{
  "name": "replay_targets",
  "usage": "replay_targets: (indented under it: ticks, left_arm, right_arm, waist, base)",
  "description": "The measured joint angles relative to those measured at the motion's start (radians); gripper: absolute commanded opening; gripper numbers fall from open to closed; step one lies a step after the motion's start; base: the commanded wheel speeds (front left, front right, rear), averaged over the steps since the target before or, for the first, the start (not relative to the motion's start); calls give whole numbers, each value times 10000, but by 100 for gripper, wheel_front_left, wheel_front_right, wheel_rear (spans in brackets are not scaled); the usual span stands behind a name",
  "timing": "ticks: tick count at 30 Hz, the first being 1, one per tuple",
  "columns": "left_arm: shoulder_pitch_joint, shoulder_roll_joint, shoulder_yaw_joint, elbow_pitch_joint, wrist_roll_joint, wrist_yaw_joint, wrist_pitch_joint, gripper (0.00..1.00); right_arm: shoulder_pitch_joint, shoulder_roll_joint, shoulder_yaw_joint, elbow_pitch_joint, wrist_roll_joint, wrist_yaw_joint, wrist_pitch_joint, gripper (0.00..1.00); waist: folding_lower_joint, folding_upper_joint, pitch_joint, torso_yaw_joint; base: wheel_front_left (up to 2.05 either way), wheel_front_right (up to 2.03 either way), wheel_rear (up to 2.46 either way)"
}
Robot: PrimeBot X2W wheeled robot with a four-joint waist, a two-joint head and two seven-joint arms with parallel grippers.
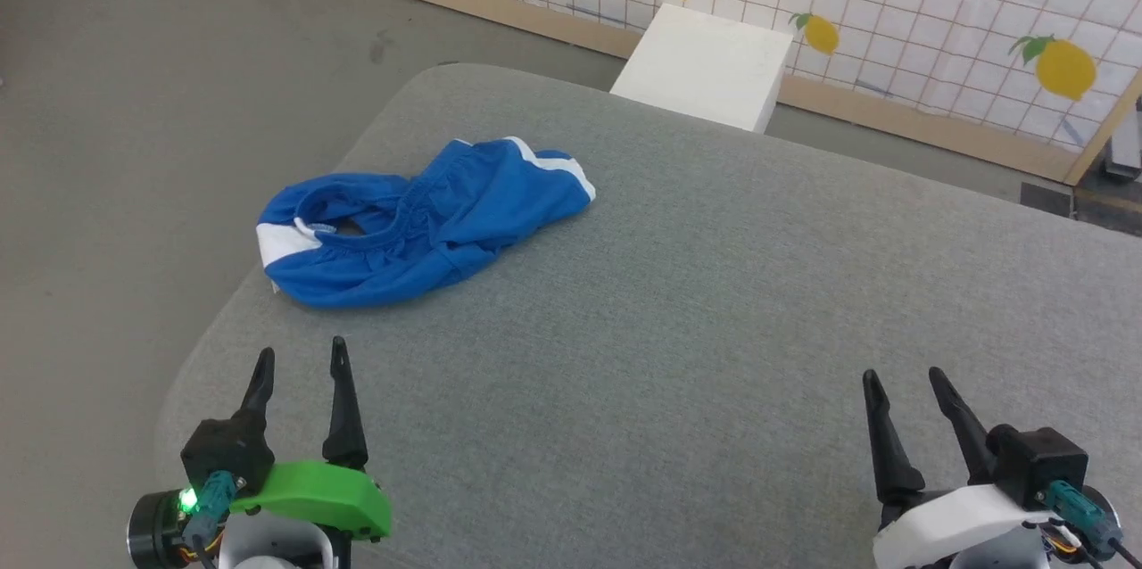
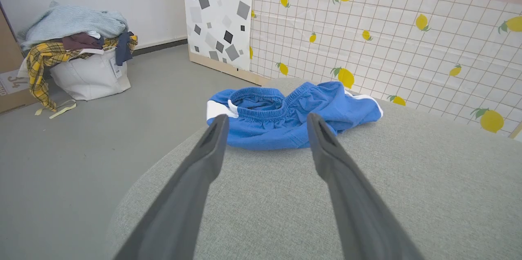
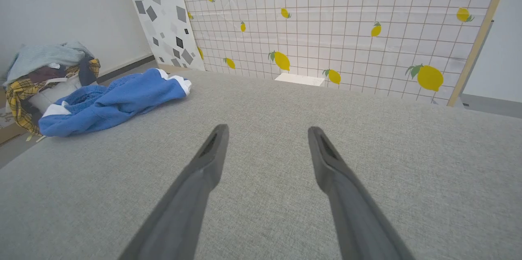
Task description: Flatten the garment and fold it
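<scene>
Left arm: low over the near-left corner of the table [image 1: 669,328]. The left gripper [image 1: 302,348] points toward the far side, straight at the garment [image 1: 419,230]. Its fingers are spread wide and hold nothing.
Right arm: low at the near right. The right gripper [image 1: 901,373] points far across bare table, fingers spread wide and empty, well apart from the garment.
Garment position: far-left part of the table, near the left edge, beyond the left fingertips and not touching them.
Garment axis: long axis runs near-left to far-right.
Garment appearance: bright blue, crumpled — not flattened. The gathered waistband gapes open at the left end. There is a white stripe at the left end and white hem trim at the far-right end.
</scene>
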Motion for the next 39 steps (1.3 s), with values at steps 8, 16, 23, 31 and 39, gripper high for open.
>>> replay_targets:
  ticks: [8,16,23,31,39]
  left_arm:
    - [0,0,-40,117,-71,8,-174,100]
    - [0,0,-79,336,-73,36,-339,100]
    - [0,0,-96,393,-88,46,-497,100]
    - [0,0,-146,556,-215,46,-629,100]
    - [-1,0,-157,606,-236,46,-658,100]
  right_arm:
    - [39,2,150,-2,2,0,-96,100]
    - [132,2,77,-274,-2,0,-171,100]
    - [159,2,31,-612,8,0,-182,100]
    - [193,2,19,-857,77,0,-209,100]
    - [193,2,12,-1170,79,0,-194,100]
  waist:
    - [0,0,-7,284]
    - [0,0,-7,564]
    - [0,0,-9,794]
    - [0,0,0,1048]
    - [0,0,3,1028]
  base:
    - [0,0,0]
    - [0,0,0]
    - [0,0,0]
    - [0,0,0]
    - [0,0,0]
